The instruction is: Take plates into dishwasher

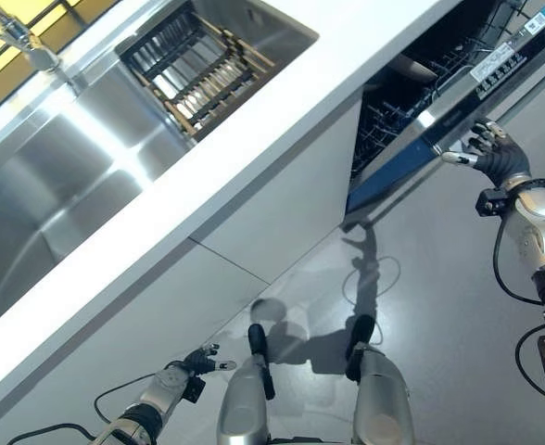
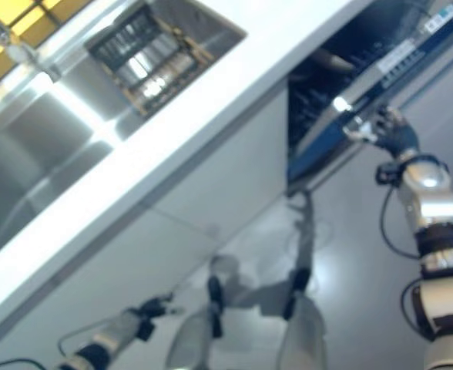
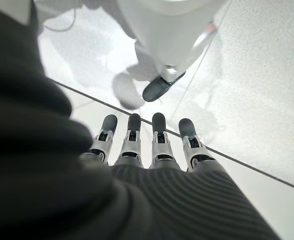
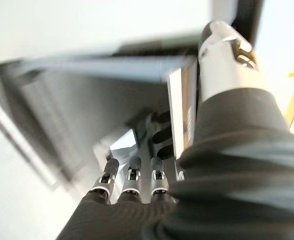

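Right now the right hand (image 1: pixel 493 153) is reaching up to the top edge of the partly open, dark-fronted dishwasher door (image 1: pixel 411 153), its fingers curling at that edge, though whether they are truly hooked over it I cannot tell; the left hand (image 1: pixel 201 360) is hanging low by the white cabinet front (image 1: pixel 254 218), well away from the door, fingers straight and holding nothing; no plates are showing plainly, only a dark slatted dish rack (image 1: pixel 194 67) sitting in the stainless steel sink (image 1: pixel 50 185), far from the door along the white countertop (image 1: pixel 282 120); judging by this, door-closing is the step in hand, so the push should be going steadily inward and up, following the hinge arc, with the fingers seated firmly to avoid slipping off.
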You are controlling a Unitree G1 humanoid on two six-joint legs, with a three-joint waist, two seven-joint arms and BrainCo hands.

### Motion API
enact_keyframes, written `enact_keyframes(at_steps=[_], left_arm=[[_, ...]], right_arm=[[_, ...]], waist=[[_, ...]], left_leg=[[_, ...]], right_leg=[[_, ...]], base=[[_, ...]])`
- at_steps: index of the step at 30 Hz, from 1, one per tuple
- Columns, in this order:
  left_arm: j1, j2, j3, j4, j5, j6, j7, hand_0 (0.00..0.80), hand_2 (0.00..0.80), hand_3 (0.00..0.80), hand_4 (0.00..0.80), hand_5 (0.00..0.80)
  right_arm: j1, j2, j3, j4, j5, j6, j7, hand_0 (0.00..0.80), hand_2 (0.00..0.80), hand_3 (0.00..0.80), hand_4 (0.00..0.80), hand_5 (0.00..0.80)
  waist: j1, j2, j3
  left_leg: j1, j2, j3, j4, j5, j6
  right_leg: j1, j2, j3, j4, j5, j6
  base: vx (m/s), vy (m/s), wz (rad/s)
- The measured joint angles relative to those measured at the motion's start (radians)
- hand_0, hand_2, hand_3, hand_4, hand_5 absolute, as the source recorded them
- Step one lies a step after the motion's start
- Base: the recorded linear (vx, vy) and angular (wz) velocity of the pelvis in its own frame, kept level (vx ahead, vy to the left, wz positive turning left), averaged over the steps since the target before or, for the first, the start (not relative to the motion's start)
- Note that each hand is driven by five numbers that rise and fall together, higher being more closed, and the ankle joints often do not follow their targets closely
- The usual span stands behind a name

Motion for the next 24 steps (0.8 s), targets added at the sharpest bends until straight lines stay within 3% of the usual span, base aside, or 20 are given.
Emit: enact_keyframes(at_steps=[4, 7, 8, 9, 11, 18, 20, 24], left_arm=[[0.02, 0.001, 0.004, 0.008, 0.0, -0.001, 0.002, 0.0, 0.0, 0.0, 0.0, 0.0], [0.047, 0.016, 0.005, 0.01, 0.0, -0.006, 0.01, 0.0, 0.0, 0.0, 0.0, 0.0], [0.063, 0.019, 0.005, 0.018, -0.001, -0.006, 0.011, 0.0, 0.0, 0.0, 0.0, 0.0], [0.072, 0.019, 0.006, 0.03, -0.001, -0.006, 0.012, 0.0, 0.0, 0.0, 0.0, 0.0], [0.069, 0.019, 0.019, 0.036, -0.002, -0.014, 0.018, 0.0, 0.0, 0.0, 0.0, 0.0], [0.076, 0.017, 0.052, 0.041, -0.01, -0.038, 0.04, 0.0, 0.0, 0.0, 0.0, 0.0], [0.078, 0.013, 0.085, 0.041, -0.011, -0.039, 0.044, 0.0, 0.0, 0.0, 0.0, 0.0], [0.102, 0.012, 0.129, 0.044, -0.012, -0.038, 0.053, 0.0, 0.0, 0.0, 0.0, 0.0]], right_arm=[[-0.004, 0.039, 0.004, -0.005, -0.001, -0.01, 0.022, 0.0, 0.0, 0.0, 0.0, 0.0], [0.002, 0.058, -0.013, 0.027, -0.003, -0.008, -0.003, 0.0, 0.0, 0.0, 0.0, 0.0], [0.006, 0.049, -0.015, 0.028, -0.01, -0.009, -0.002, 0.0, 0.0, 0.0, 0.0, 0.0], [0.008, 0.038, -0.013, 0.029, -0.014, -0.008, -0.001, 0.0, 0.0, 0.0, 0.0, 0.0], [0.014, 0.02, -0.015, 0.043, -0.022, -0.007, -0.004, 0.0, 0.0, 0.0, 0.0, 0.0], [0.018, 0.026, -0.02, 0.067, -0.068, 0.034, -0.024, 0.0, 0.0, 0.0, 0.0, 0.0], [0.071, 0.025, -0.064, 0.045, -0.078, 0.03, -0.045, 0.0, 0.0, 0.0, 0.0, 0.0], [0.289, 0.03, -0.181, -0.081, -0.189, 0.01, -0.109, 0.0, 0.0, 0.0, 0.0, 0.0]], waist=[[0.013, -0.018, -0.01], [0.025, -0.036, -0.015], [0.023, -0.042, -0.016], [0.021, -0.043, -0.016], [0.021, -0.045, -0.015], [0.03, -0.047, -0.015], [0.031, -0.053, -0.014], [0.047, -0.096, -0.026]], left_leg=[[0.004, -0.014, 0.004, -0.005, 0.027, 0.022], [0.007, -0.032, -0.002, -0.005, 0.04, 0.028], [0.006, -0.041, -0.002, -0.006, 0.067, 0.026], [0.009, -0.044, -0.006, -0.005, 0.075, -0.005], [0.014, -0.056, -0.014, -0.009, 0.074, -0.006], [0.026, -0.052, -0.036, -0.019, 0.076, -0.014], [0.029, -0.049, -0.045, -0.037, 0.076, -0.012], [0.025, -0.061, -0.038, -0.009, 0.083, 0.002]], right_leg=[[0.045, -0.026, -0.015, -0.003, -0.006, -0.007], [0.059, -0.038, 0.002, 0.007, -0.018, 0.018], [0.06, -0.042, 0.003, 0.007, -0.018, 0.023], [0.068, -0.045, 0.005, 0.004, -0.016, 0.031], [0.084, -0.051, 0.001, -0.013, -0.008, 0.046], [0.129, -0.035, -0.007, -0.067, -0.001, 0.048], [0.154, -0.021, -0.014, -0.101, 0.002, 0.051], [0.179, -0.037, -0.023, -0.1, 0.0, 0.063]], base=[[0.075, 0.049, 0.66], [0.078, 0.045, 0.3], [0.067, 0.068, 0.08], [0.085, 0.092, 0.05], [0.012, 0.123, 0.09], [0.046, 0.151, 0.1], [0.031, 0.165, 0.37], [0.012, 0.168, 0.29]])
